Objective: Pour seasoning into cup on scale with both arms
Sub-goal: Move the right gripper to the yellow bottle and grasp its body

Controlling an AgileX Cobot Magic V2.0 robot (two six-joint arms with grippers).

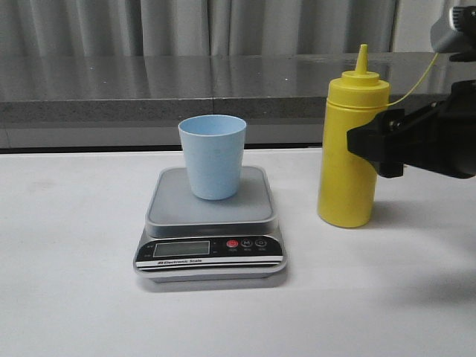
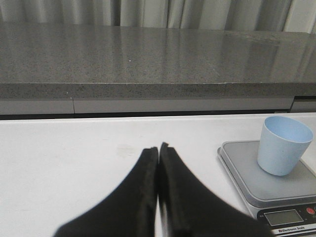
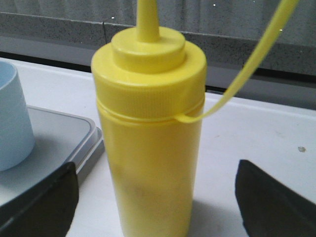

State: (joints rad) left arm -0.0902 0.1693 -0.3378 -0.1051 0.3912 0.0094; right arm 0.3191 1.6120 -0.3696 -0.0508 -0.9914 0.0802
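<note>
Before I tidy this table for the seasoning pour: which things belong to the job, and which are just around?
For the job:
- yellow bottle
- blue cup
- scale
- right tool, open around the bottle
- left tool, shut

Just around:
- grey counter ledge
- curtain

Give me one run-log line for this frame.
right gripper: open, straddling bottle, no contact | left gripper: shut, empty | cup: upright on scale | pour: not started

A flat white table top (image 1: 67, 223) fills the near part of the front view, and at 12 o'clock behind it runs a long grey speckled stone ledge (image 1: 111, 85), with pale grey pleated curtains (image 1: 171, 26) above it.
</note>
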